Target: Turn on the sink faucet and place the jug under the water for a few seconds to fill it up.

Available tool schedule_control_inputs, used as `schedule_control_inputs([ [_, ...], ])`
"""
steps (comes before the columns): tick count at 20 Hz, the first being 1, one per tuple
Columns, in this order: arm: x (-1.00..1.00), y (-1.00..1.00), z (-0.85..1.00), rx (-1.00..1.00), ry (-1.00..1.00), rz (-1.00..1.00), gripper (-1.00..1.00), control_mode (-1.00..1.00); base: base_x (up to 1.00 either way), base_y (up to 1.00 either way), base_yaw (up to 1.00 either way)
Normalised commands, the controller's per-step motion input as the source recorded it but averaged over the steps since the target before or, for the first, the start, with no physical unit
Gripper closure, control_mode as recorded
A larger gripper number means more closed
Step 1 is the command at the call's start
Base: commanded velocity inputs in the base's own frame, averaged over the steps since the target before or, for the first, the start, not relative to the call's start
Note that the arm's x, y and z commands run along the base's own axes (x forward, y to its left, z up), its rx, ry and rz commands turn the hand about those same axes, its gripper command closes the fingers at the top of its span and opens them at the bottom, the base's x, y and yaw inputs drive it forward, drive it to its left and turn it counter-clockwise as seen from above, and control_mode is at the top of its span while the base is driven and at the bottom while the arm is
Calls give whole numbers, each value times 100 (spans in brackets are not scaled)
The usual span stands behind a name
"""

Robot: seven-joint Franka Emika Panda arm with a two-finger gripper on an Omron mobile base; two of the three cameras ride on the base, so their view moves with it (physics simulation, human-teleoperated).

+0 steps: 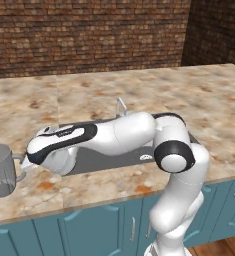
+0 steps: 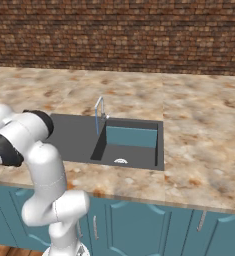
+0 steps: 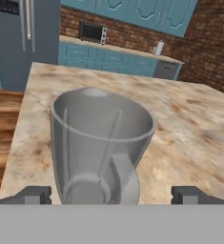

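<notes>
Reaching toward the jug (image 3: 100, 150), the gripper (image 3: 111, 194) has its jaws spread wide on either side, gripping nothing yet. It stands upright on the worktop (image 1: 139, 90), left of the sink (image 2: 131, 150). The sink faucet (image 2: 99, 114) shows running water; grasping and filling remain.

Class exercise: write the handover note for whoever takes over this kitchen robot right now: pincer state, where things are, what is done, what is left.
Pincer: open, empty, its tips either side of the jug.
Jug: upright on the counter, left of the sink.
Sink faucet: water seen running.
Done: faucet turned on, approach to the jug.
Left: grasp jug, hold jug under the water.
</notes>
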Motion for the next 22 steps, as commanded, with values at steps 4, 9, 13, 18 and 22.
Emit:
schedule_control_inputs([
  [4, 25, 0, -14, 0, 1, 3, -100, -100, 0, 0, 0],
  [9, 31, 14, -18, 0, 8, 2, -100, -100, 0, 0, 0],
  [13, 25, 20, -17, 0, 8, 1, -100, -100, 0, 0, 0],
  [18, 0, 73, -5, -1, 5, 0, -100, -100, 0, 0, 0],
  [22, 8, 55, -1, 0, 9, 2, -100, -100, 0, 0, 0],
])
